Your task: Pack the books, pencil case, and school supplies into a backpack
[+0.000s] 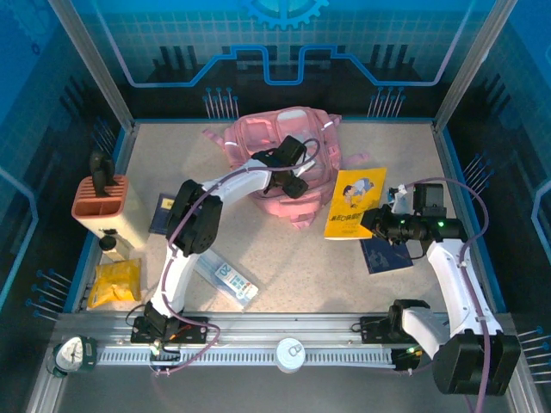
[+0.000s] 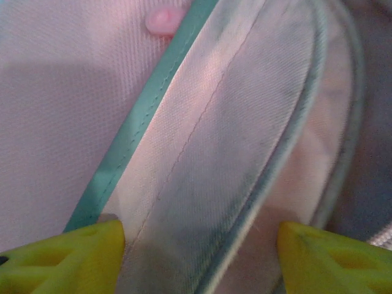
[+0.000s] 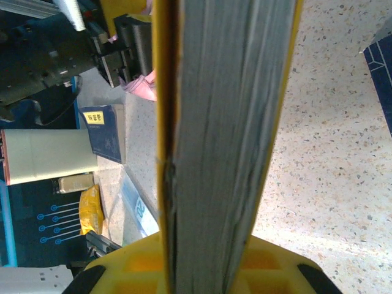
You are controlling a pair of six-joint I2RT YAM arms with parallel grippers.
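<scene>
Right gripper (image 1: 372,222) clamped on the yellow book (image 1: 355,202) at its near right corner, right of centre, left gripper (image 1: 295,183) parted astride a fabric flap of the pink backpack (image 1: 258,138) at the far middle, navy book (image 1: 385,255) just near the yellow one, pencil case (image 1: 226,278) near left.

One backpack (image 1: 280,146); three books: yellow (image 1: 355,203), navy (image 1: 385,254), navy (image 1: 164,215); one pencil case (image 1: 225,277).

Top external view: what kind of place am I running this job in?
Likely a robot demo or data-collection cell, not a real classroom: a speckled table boxed in by aluminium framing, blue printed circuit-and-gear backdrop panels, and staged school items such as the pink backpack.
</scene>
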